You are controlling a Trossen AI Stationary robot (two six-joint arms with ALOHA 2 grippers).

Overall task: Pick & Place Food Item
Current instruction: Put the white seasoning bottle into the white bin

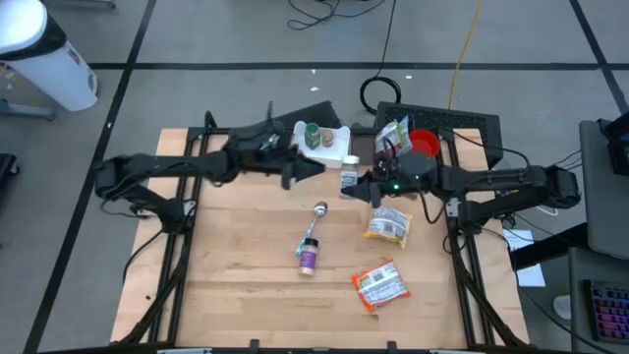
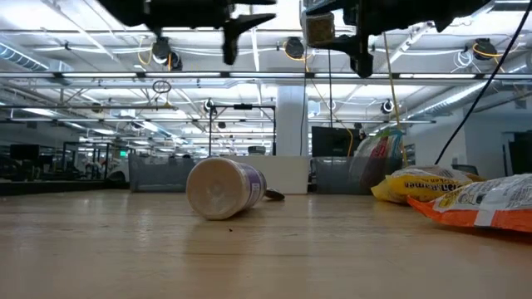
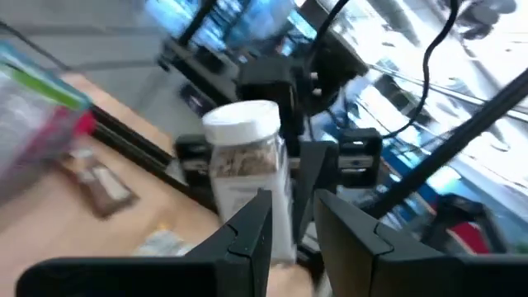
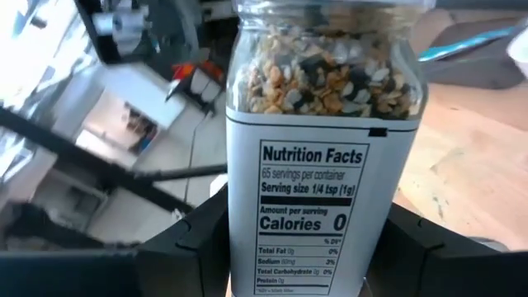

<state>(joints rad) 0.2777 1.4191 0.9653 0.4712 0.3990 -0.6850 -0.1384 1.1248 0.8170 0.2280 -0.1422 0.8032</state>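
Right fingers: the right gripper (image 1: 356, 183), just right of centre in the upper half of the high view, clamps a clear seasoning jar (image 4: 323, 148) from both sides, one dark finger (image 4: 194, 247) on each flank.
Jar position: in the air above the counter (image 1: 236, 275), upright, its white cap on top and its nutrition label filling the right wrist view.
Left fingers: the left gripper (image 1: 313, 168), just left of the jar in the high view, holds nothing; its fingers (image 3: 247, 235) stand a narrow gap apart, pointed at the jar.
Risk, slip: the jar is smooth and hard-walled, so I judge it could twist or slide down between the fingers if the arm swings fast.
Risk, collision: the two grippers are near each other, and a careless move could knock the jar loose.
Risk, drop: a fall could send the jar onto the items below.
Count, arms: two.
Count, held jars: one.
Count, tipped bottles: one purple-labelled seasoning bottle lies on its side at centre, a metal spoon (image 1: 316, 220) just above it.
Count, snack bags: one yellow bag (image 1: 387, 225) right of centre, one orange bag (image 1: 379, 285) at lower right.
Count, trays: one white tray (image 1: 339, 134) at top centre, holding a green-lidded jar (image 1: 312, 133).
Count, red bowls: one red bowl (image 1: 423, 143) at upper right.
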